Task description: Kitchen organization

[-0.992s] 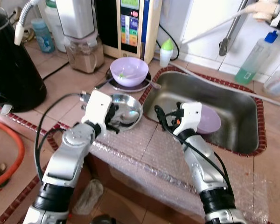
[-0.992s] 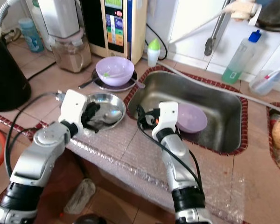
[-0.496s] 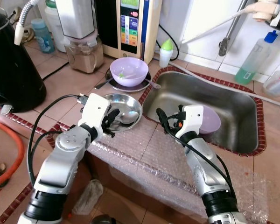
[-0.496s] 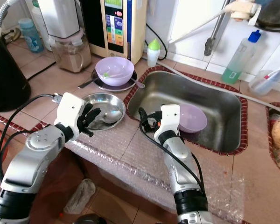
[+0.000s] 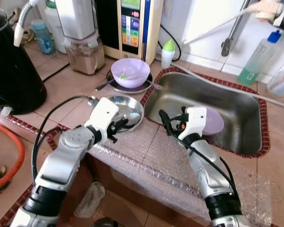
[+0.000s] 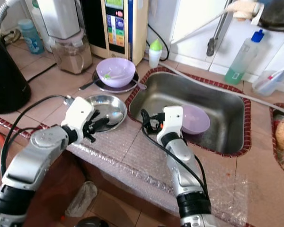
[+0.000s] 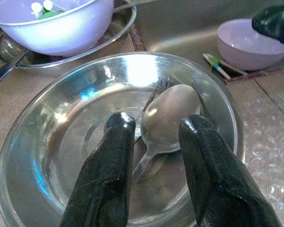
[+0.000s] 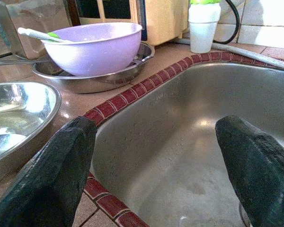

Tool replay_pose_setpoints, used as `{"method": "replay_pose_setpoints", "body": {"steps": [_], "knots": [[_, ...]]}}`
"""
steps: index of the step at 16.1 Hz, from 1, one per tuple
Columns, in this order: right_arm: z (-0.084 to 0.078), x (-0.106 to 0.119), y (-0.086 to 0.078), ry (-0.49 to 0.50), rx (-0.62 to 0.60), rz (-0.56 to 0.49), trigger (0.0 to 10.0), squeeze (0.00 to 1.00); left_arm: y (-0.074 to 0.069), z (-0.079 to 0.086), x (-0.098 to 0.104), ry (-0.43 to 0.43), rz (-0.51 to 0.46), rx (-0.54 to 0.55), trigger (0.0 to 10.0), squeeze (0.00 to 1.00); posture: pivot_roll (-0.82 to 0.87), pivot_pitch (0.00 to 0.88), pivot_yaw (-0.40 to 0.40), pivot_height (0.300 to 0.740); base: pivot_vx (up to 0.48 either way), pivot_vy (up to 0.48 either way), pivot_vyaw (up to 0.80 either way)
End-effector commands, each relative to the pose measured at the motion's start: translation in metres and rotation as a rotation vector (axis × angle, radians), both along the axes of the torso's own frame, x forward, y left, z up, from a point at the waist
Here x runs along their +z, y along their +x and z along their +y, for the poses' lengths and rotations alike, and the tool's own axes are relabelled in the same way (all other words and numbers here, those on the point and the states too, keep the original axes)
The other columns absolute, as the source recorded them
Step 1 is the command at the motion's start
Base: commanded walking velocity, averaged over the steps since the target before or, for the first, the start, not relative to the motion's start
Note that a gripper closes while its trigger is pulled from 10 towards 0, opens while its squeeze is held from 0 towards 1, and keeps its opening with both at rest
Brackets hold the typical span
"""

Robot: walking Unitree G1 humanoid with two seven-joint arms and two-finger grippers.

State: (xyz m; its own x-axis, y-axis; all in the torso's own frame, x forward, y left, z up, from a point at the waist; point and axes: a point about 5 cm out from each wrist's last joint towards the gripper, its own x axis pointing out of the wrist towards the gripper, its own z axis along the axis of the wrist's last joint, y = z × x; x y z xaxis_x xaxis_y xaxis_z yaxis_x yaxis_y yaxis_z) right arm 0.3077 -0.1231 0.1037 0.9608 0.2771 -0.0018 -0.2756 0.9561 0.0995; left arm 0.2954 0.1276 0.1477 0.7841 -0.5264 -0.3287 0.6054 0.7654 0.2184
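Now the left claw [image 7: 154,137] hangs over the steel dish [image 5: 125,108] on the worktop [image 5: 66,87], fingers a little apart around the spoon [image 7: 168,120] lying inside. At three o'clock from the dish, the right claw [image 8: 161,161] gapes wide over the sink [image 5: 213,101], beside a purple bowl [image 5: 213,121].

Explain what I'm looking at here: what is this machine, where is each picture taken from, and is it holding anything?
It's a humanoid robot with two silver arms at a kitchen counter. The two wide pictures come from cameras on its head; the two close ones from cameras on its wrists. The left claw is open over a shallow round steel dish, its fingers on either side of a metal spoon lying inside, not yet gripping. The right claw hangs open at the steel sink, which holds a small purple bowl. Another purple bowl on a steel plate sits behind. Nothing is held.
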Motion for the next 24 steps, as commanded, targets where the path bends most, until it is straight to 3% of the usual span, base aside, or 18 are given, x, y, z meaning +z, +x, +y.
{"method": "replay_pose_setpoints", "body": {"steps": [1, 2, 10, 11, 12, 13, 24], "knots": [[-0.003, 0.003, 0.000, 0.000, -0.014, -0.008, 10.0, 0.00, 0.002, -0.001, 0.001, 0.024, 0.013, -0.029, 10.0, 0.00, 0.03, 0.001, 0.019, 0.740, 0.000, 0.000, 0.00], [-0.003, 0.004, 0.000, 0.000, -0.015, -0.009, 10.0, 0.00, 0.003, 0.002, 0.000, 0.076, 0.038, -0.066, 10.0, 0.00, 0.03, 0.001, 0.021, 0.740, 0.000, 0.000, 0.00], [-0.004, 0.003, 0.000, -0.001, -0.018, -0.008, 10.0, 0.00, 0.010, 0.025, 0.002, 0.202, 0.082, -0.101, 10.0, 0.00, 0.02, 0.000, 0.028, 0.740, 0.000, 0.000, 0.00], [-0.004, 0.004, 0.000, 0.000, -0.018, -0.008, 10.0, 0.00, 0.011, 0.026, 0.001, 0.209, 0.086, -0.101, 8.0, 0.00, 0.02, 0.000, 0.029, 0.740, 0.000, 0.000, 0.00], [-0.003, 0.004, 0.000, 0.002, -0.017, -0.010, 10.0, 0.00, 0.011, 0.026, 0.000, 0.204, 0.094, -0.104, 1.9, 0.00, 0.02, 0.000, 0.031, 0.740, 0.000, 0.000, 0.00], [-0.003, 0.004, 0.000, 0.003, -0.018, -0.010, 10.0, 0.00, 0.011, 0.026, -0.002, 0.208, 0.100, -0.107, 0.0, 0.00, 0.02, 0.000, 0.033, 0.740, 0.000, 0.000, 0.00], [-0.003, 0.004, -0.001, 0.007, -0.028, -0.009, 10.0, 0.00, 0.017, 0.022, -0.001, 0.193, 0.092, -0.113, 0.0, 0.00, 0.02, 0.000, 0.039, 0.740, 0.000, 0.000, 0.00]]}}
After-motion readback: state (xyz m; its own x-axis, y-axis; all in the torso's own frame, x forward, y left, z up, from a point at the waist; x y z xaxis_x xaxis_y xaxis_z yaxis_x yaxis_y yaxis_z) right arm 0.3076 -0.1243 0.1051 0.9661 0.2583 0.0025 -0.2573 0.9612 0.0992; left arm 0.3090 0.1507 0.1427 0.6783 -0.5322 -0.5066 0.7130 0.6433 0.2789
